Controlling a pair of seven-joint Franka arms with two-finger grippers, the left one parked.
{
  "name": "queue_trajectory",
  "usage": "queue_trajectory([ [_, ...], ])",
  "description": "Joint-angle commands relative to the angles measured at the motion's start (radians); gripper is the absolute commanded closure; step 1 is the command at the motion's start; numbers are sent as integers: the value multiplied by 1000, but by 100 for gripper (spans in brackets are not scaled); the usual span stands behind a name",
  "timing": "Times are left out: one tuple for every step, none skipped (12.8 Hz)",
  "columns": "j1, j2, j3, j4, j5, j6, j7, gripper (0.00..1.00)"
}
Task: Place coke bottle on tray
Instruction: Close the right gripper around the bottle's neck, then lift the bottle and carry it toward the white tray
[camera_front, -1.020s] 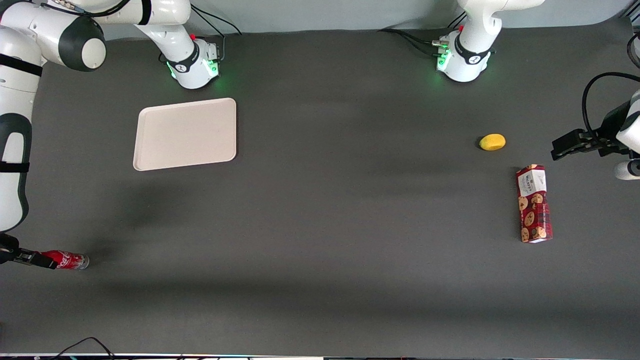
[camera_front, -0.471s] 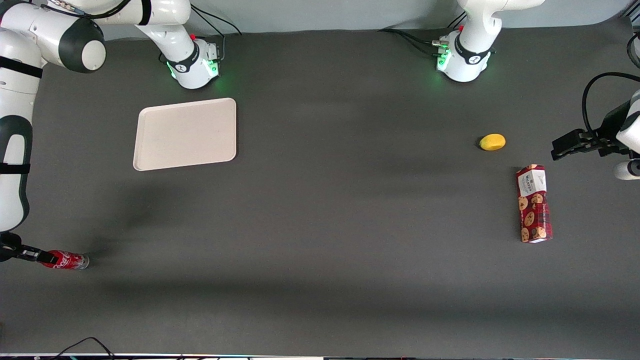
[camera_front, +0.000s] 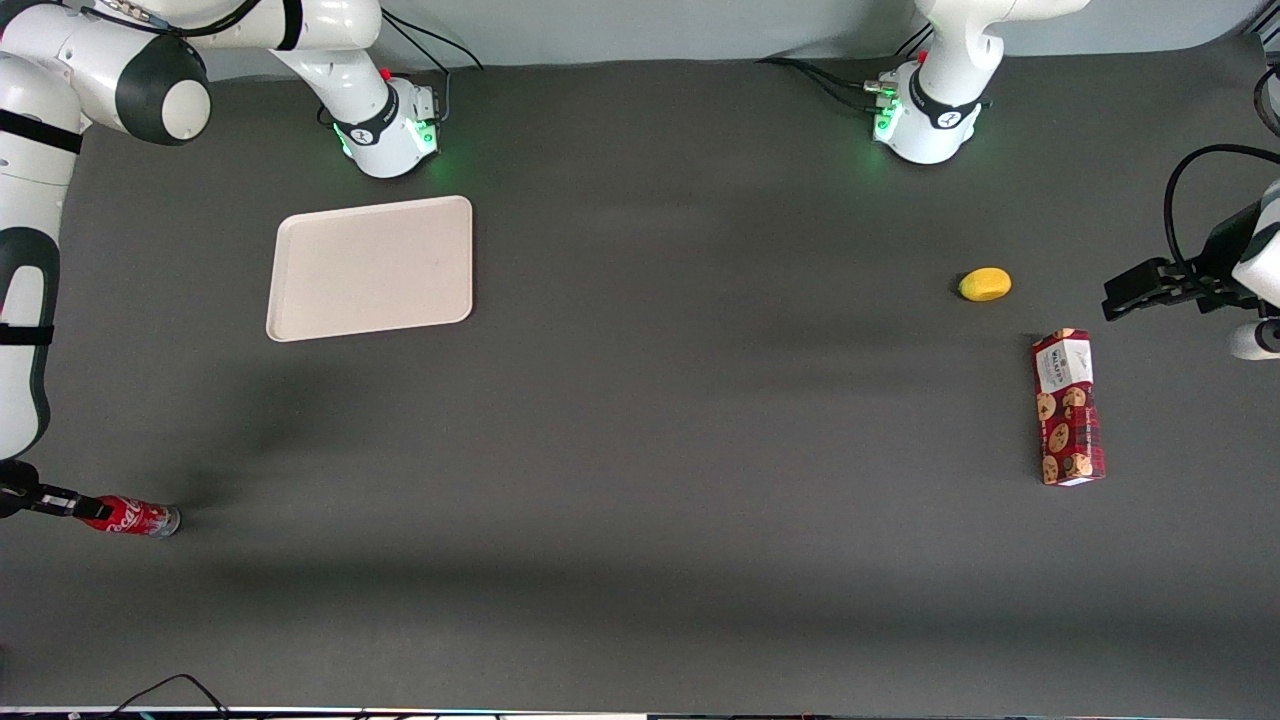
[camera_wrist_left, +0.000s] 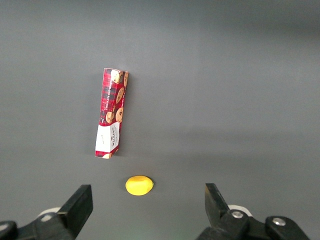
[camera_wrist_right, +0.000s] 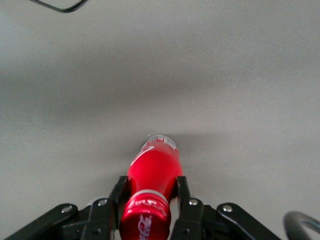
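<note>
The coke bottle stands upright on the dark table at the working arm's end, near the front camera. My right gripper is at its cap end. In the right wrist view the gripper has one finger on each side of the bottle's neck, pressed against it, with the red cap between the fingers and the bottle pointing away. The beige tray lies flat and bare, farther from the front camera than the bottle, close to the working arm's base.
A red cookie box and a yellow fruit lie toward the parked arm's end; both show in the left wrist view, the box and the fruit. A black cable lies at the table's front edge.
The gripper and the bottle's cap end have shifted slightly away from the front camera; the bottle's silvery base has stayed in place.
</note>
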Motion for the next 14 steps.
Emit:
queue_trajectory([
  [-1,-90,-7,7,-10,-75,-2,100],
  [-1,-122,-8,6,-12,-89,8,100],
  [3,-151,-18,6,-17,-108,27,100],
  [10,-179,-29,3,-29,-130,32,100],
  [13,-212,-31,3,-56,-179,46,100],
  [16,-249,-27,-8,-87,-230,60,100],
  [16,-297,-23,-46,-108,-279,66,100],
  [17,-368,-18,-119,-122,-286,67,100],
  [17,-448,-6,-213,-130,-284,67,100],
  [19,-513,14,-282,-150,-283,75,100],
  [19,-571,47,-339,-176,-283,125,100],
  [19,-628,93,-406,-208,-283,182,100],
  [19,-692,132,-475,-240,-283,222,100],
  [17,-754,153,-550,-245,-278,239,100],
])
